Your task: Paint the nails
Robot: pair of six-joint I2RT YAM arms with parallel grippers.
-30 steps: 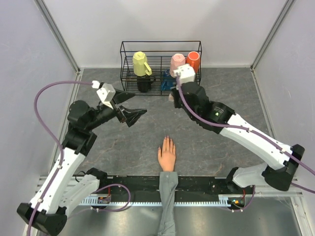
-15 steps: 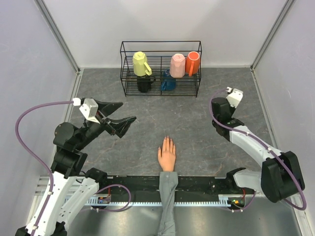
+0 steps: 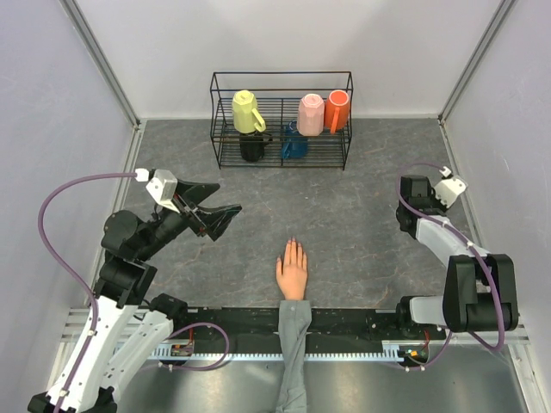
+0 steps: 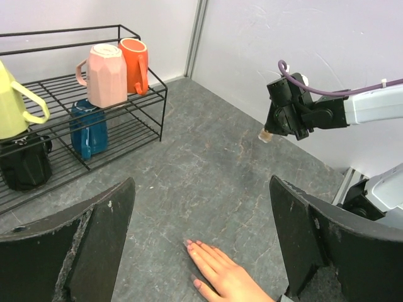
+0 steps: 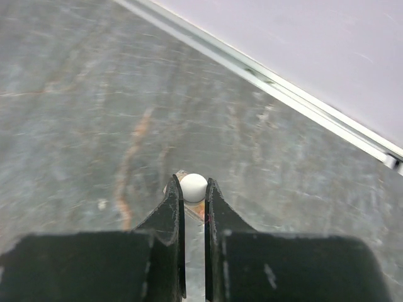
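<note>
Grey table (image 3: 362, 215) — right hand (image 5: 192, 194) pinches pale object (image 5: 193, 186).

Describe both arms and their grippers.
White shells, black joints and a purple cable on the left arm and right arm alike. The left gripper and right gripper have black wedge-shaped fingers behind a white camera block.

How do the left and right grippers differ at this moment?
Jaws: the left gripper is spread wide and holds nothing, while the right gripper is shut on a small white-tipped piece.
Place: the left gripper hangs over the table to the left of the mannequin hand and points toward the middle; the right gripper sits off by the right wall.
Shared: both have black fingers, and neither touches the mannequin hand.
</note>
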